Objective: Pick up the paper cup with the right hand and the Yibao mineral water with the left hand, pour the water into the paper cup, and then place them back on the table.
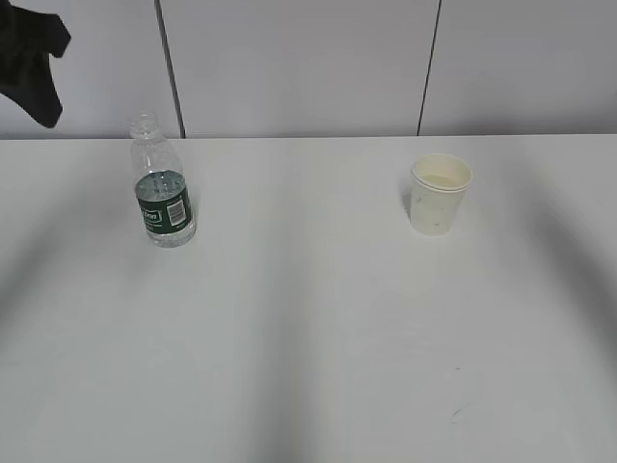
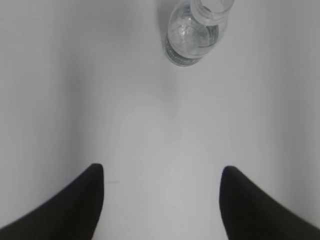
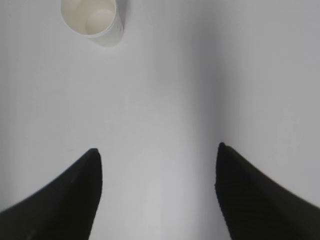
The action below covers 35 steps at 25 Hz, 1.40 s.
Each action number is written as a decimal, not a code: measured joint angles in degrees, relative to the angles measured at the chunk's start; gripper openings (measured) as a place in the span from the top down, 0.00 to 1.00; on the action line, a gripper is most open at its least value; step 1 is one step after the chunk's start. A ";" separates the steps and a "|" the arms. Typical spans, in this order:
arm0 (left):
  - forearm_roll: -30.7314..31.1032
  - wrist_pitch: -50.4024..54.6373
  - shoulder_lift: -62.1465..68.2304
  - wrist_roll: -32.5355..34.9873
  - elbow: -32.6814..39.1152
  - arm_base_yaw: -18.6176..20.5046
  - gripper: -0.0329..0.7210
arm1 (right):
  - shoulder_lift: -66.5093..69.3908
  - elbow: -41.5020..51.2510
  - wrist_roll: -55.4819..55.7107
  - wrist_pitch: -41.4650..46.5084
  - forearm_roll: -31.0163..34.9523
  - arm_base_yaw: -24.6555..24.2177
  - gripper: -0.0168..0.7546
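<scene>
The Yibao mineral water bottle (image 1: 164,188) stands upright and uncapped on the white table (image 1: 308,338) at the left; it also shows at the top of the left wrist view (image 2: 192,32). The cream paper cup (image 1: 440,194) stands upright at the right, also at the top left of the right wrist view (image 3: 92,21). My left gripper (image 2: 161,172) is open and empty, well short of the bottle. My right gripper (image 3: 157,152) is open and empty, short of the cup, which lies to its left. In the exterior view only a black part of the left arm (image 1: 31,58) shows at the top left.
A pale panelled wall (image 1: 308,68) with dark seams runs behind the table's far edge. Soft arm shadows fall across the tabletop at the left and right.
</scene>
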 joint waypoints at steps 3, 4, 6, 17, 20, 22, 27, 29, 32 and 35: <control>-0.50 0.06 -4.10 0.20 1.43 0.00 0.36 | -6.31 4.47 -0.08 0.00 0.00 0.00 0.26; -0.64 0.11 -5.85 0.20 2.22 0.00 0.36 | -8.17 6.03 -0.08 0.09 0.00 0.00 0.26; -0.76 0.17 -9.59 0.28 3.90 0.00 0.37 | -12.52 9.09 -0.08 0.23 0.00 0.00 0.26; -0.84 0.91 -29.99 0.35 18.47 0.00 0.38 | -32.31 20.56 -0.25 0.78 0.23 0.00 0.26; -0.84 1.10 -36.08 0.35 21.81 0.00 0.39 | -37.93 22.64 -0.24 0.88 0.23 0.00 0.26; -0.84 1.24 -39.86 0.35 24.11 0.00 0.39 | -41.36 24.43 -0.24 0.88 0.23 0.00 0.26; -0.89 1.46 -49.76 0.35 29.06 0.00 0.39 | -50.74 29.67 -0.24 1.08 0.58 0.00 0.26; -0.89 1.52 -55.23 0.35 31.97 0.00 0.39 | -56.34 32.99 -0.24 1.23 0.58 0.00 0.26; -0.89 1.63 -58.72 0.35 34.17 0.00 0.39 | -59.97 35.37 -0.24 1.37 0.66 0.00 0.26; -0.89 1.69 -64.10 0.35 38.22 0.00 0.39 | -65.45 39.13 -0.24 1.41 0.81 0.00 0.26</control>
